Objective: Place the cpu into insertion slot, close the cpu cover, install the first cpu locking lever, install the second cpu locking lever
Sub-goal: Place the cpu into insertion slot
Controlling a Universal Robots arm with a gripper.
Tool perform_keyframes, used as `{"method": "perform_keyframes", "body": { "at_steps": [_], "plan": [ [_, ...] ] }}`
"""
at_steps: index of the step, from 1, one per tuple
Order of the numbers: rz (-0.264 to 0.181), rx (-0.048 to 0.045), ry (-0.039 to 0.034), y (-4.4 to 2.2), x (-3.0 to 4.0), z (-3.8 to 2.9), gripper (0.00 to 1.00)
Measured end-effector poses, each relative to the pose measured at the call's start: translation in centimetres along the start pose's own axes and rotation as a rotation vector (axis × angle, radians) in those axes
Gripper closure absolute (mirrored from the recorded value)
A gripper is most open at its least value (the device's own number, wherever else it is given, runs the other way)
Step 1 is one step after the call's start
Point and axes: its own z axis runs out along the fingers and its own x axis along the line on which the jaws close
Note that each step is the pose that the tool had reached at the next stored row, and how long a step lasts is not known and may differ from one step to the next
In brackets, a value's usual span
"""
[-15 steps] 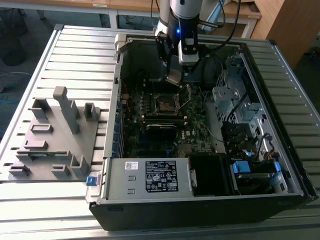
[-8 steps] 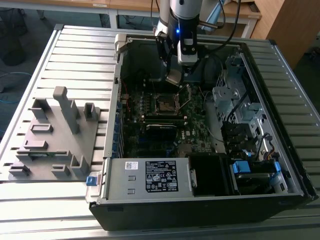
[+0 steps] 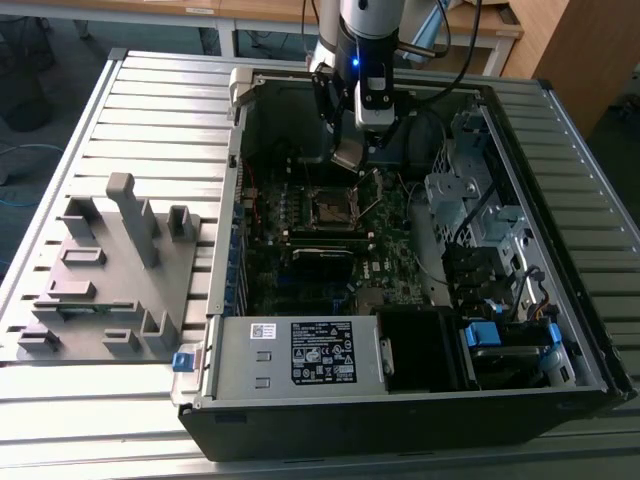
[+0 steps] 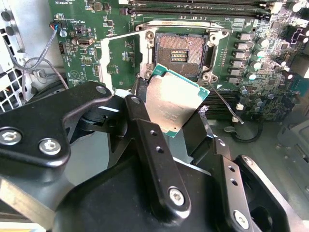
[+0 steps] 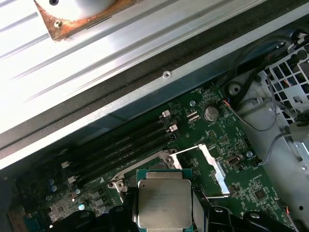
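Note:
My gripper (image 3: 350, 150) hangs inside the open computer case, a little above the green motherboard (image 3: 300, 275). It is shut on the cpu (image 4: 176, 104), a square chip with a dull silver top, held tilted by two opposite edges between the black fingers (image 4: 142, 125). The insertion slot (image 4: 179, 52) lies bare just beyond the chip, its dark pin grid uncovered; in the exterior view the insertion slot (image 3: 330, 208) sits just in front of the gripper. The cpu cover (image 4: 112, 55) is flipped open beside the socket. In the first wrist view the cpu (image 5: 164, 205) hides most of the socket, with the cpu cover (image 5: 215, 166) beside it.
A thin locking lever (image 4: 224, 104) sticks up next to the socket. Long black memory slots (image 5: 120, 150) run close by. The case holds a power supply (image 3: 300, 352) and a drive cage (image 3: 465, 200). A grey fixture block (image 3: 110, 270) stands on the table at the exterior view's left.

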Motion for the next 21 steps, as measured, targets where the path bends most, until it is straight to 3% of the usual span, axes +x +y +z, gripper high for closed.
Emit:
{"method": "perform_keyframes", "body": {
  "at_steps": [6, 17, 21],
  "plan": [
    [0.009, -0.0003, -0.0009, 0.0, 0.0, 0.02, 0.46],
    [0.154, -0.0029, -0.0142, -0.02, 0.0, 0.21, 0.46],
    [0.164, -0.0032, -0.0151, -0.02, 0.0, 0.22, 0.46]
  ]
}}
